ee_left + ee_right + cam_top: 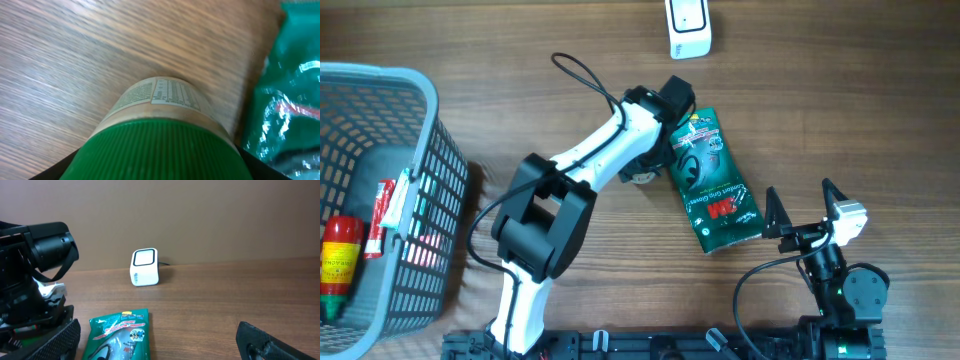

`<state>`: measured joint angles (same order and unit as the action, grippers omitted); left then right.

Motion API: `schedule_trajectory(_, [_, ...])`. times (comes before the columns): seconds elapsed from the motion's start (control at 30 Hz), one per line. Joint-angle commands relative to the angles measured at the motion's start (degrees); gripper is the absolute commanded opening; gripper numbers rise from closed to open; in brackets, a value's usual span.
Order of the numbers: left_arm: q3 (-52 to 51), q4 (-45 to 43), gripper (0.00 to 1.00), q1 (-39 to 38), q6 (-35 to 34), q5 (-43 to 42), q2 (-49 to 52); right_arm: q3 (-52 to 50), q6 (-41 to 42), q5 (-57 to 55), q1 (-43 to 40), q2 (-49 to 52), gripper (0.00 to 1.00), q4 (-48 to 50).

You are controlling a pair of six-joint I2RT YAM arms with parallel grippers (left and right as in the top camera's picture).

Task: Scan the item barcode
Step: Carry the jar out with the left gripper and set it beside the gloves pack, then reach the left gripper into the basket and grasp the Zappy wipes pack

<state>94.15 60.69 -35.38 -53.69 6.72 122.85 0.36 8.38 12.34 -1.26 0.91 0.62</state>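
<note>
Found left arm (590, 155) stretched diagonally from the near table edge, up and to the right, elbow folded low and forearm sloping toward the wrist. Saw left gripper (644, 174) pointed down at the table (840, 90), tucked under its own wrist camera, just beside the left edge of the green packet (715, 180).

Spotted green-lidded jar (160, 107) filling the left wrist view between the jaws, ribbed lid nearest the lens, printed label beyond it. Could not tell whether standing or lying. Could not tell either whether that claw pinches the jar or merely brackets it; fingers visible only as dark slivers at the bottom corners.

Found right arm (845, 285) folded compactly at the near right corner. Saw right gripper (804, 203) aimed across the table, claw spread wide and holding nothing, near the packet's near right corner.

Noted white scanner (688, 28) upright at the far edge, well apart from jar and packet. Logged grey basket (430, 150) at far left, red bottle (340, 262) inside.
</note>
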Motion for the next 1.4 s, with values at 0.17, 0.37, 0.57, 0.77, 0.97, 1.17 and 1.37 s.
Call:
schedule_trajectory(0.17, [0.7, 0.8, 1.00, 1.2, 1.6, 2.1, -3.6, 0.0, 0.7, -0.7, 0.3, 0.1, 1.00, 0.2])
schedule_trajectory(0.37, [8.5, 7.9, 1.00, 3.4, 5.6, 8.4, -13.2, 0.0, 0.7, -0.7, 0.3, 0.1, 1.00, 0.2])
schedule_trajectory(0.57, [15.8, 12.2, 1.00, 7.6, 5.6, 22.5, -26.9, -0.1, 0.7, -0.7, 0.3, 0.1, 1.00, 0.2])
schedule_trajectory(0.77, [15.9, 12.7, 1.00, 19.5, 5.2, 26.7, -40.4, 0.0, 0.7, -0.7, 0.3, 0.1, 1.00, 0.2])
schedule_trajectory(0.97, [15.8, 18.6, 1.00, 41.0, 5.3, 18.4, -44.1, 0.0, 0.7, -0.7, 0.3, 0.1, 1.00, 0.2])
schedule_trajectory(1.17, [7.4, 20.0, 0.99, 64.5, 8.6, 0.1, -43.3, 0.0, 0.7, -0.7, 0.3, 0.1, 1.00, 0.2])
schedule_trajectory(1.37, [-8.4, 8.8, 1.00, 75.7, 16.0, -12.7, -43.3, -0.1, 0.8, -0.7, 0.3, 0.1, 1.00, 0.2])
